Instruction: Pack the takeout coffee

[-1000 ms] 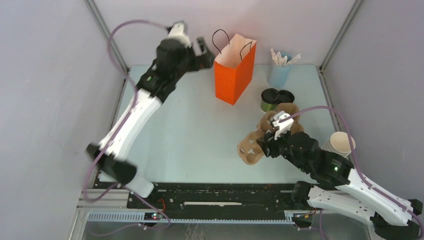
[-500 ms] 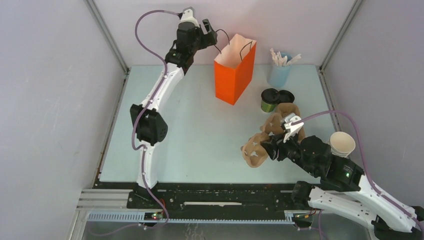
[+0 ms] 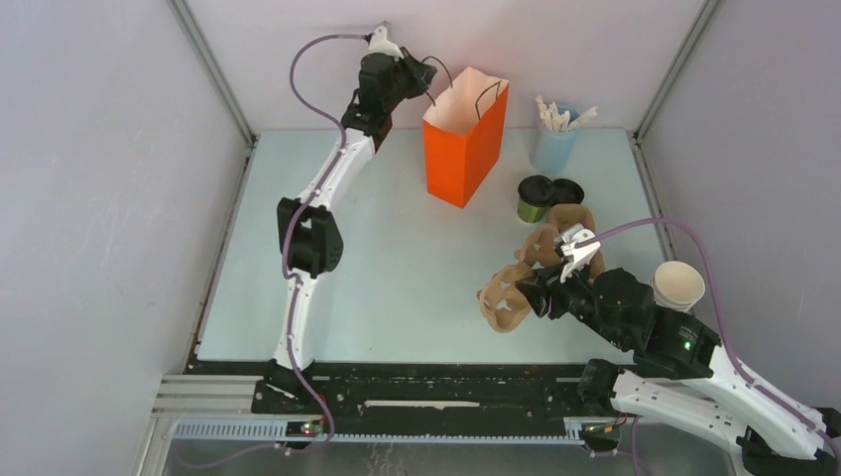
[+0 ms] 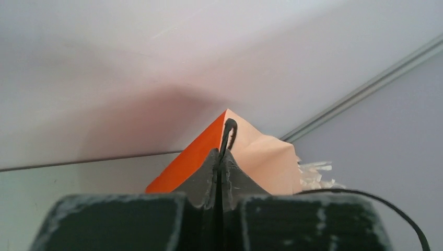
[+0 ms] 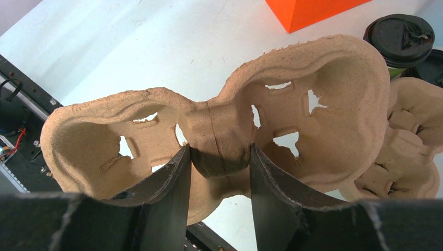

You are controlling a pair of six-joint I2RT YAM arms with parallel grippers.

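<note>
One takeout coffee [image 3: 534, 206]: probably light, thin paper, crushable; take it mid-wall, under the lid [image 5: 399, 31]. Left hand [image 4: 220, 157] pinches the bag handle [image 4: 229, 130]; right hand [image 5: 219, 157] clamps the cup carrier [image 5: 334, 104].

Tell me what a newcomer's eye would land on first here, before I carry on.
The bright orange bag at the far middle of the table stands out first, with the left jaws shut on its black handle. Next comes the brown cup tray gripped in the right jaws near the front right. Beyond it, the lidded green coffee cup stands outside the bag.
</note>
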